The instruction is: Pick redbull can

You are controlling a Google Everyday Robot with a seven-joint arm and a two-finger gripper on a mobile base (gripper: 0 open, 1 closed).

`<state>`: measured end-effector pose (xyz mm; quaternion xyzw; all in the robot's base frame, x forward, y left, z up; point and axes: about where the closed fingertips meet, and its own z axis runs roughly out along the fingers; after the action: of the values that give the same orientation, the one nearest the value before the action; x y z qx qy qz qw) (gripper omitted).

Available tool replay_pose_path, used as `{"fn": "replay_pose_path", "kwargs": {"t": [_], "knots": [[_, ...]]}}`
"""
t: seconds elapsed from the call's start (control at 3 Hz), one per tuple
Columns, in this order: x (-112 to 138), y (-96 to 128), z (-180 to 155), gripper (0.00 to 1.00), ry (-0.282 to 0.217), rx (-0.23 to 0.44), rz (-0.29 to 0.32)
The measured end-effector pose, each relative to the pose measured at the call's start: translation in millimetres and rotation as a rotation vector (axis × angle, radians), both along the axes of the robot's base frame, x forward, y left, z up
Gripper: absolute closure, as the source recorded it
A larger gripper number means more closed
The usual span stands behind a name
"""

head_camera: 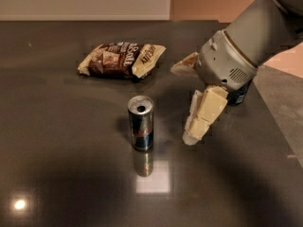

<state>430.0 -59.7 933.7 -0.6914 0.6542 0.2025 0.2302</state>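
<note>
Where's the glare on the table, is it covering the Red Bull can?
Camera view: small bright spot low left on the table, pale square reflection in front of the redbull can, not on it; the hand hovers right of it.

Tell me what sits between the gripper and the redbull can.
Camera view: only bare tabletop between the redbull can and the gripper to its right.

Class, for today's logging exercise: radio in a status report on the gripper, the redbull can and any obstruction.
Gripper right of redbull can in view, jaws open, not touching. Can upright on table. Nothing between them.
</note>
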Motion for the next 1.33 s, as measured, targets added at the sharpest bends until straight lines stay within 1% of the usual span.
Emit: {"fn": "replay_pose_path", "kwargs": {"t": [0.33,0.67,1.0,1.33], "knots": [[-14,32,-10,0.0,0.031,0.053,0.081],[-18,53,-20,0.0,0.049,0.073,0.129],[-18,69,-26,0.0,0.057,0.09,0.161],[-17,78,-28,0.17,0.063,0.103,0.179]]}}
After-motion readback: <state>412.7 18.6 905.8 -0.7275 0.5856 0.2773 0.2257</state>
